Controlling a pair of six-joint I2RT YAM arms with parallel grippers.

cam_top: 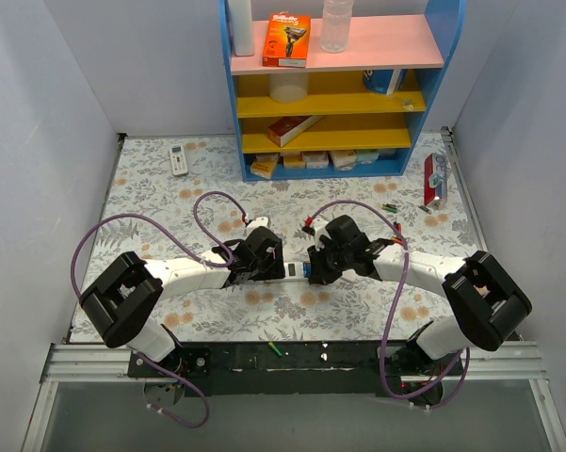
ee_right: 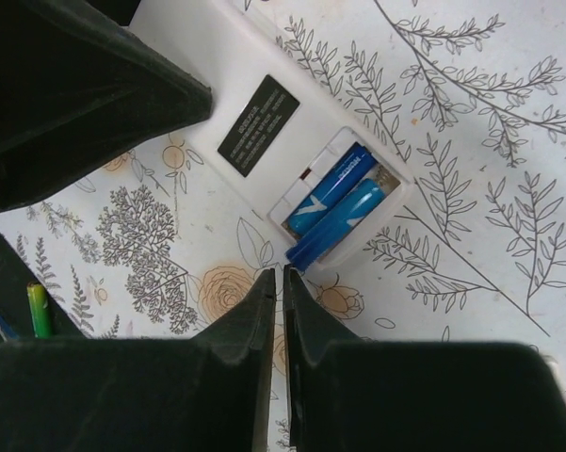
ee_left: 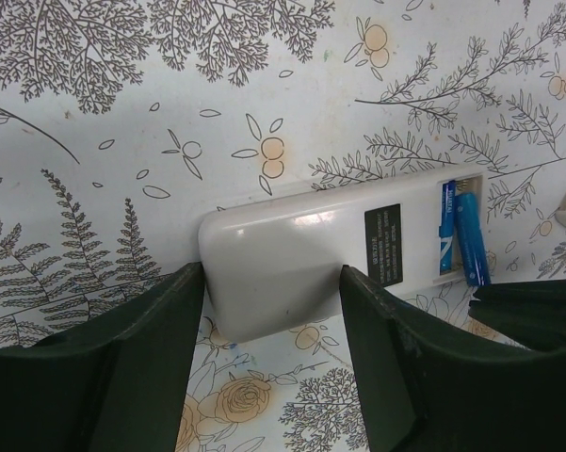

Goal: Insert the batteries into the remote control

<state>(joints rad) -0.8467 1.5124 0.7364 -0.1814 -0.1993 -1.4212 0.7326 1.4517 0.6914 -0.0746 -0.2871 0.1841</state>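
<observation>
The right gripper (ee_right: 278,282) is standing pinched almost together, carrying nothing, its tips hanging just below the low end of a blue cylindrical battery (ee_right: 339,221). That battery is lying half-seated at frame centre, poking out over the recess wall. A second blue cell (ee_right: 331,185) is sitting flat beside it in the slim white plastic remote control (ee_right: 301,151), which is lying back-up. The left gripper (ee_left: 271,282) is standing half-wide at lower middle, bracing the remote's near edge. Seating is in hand, I judge. Next comes pressing that raised end down without sliding the remote.
</observation>
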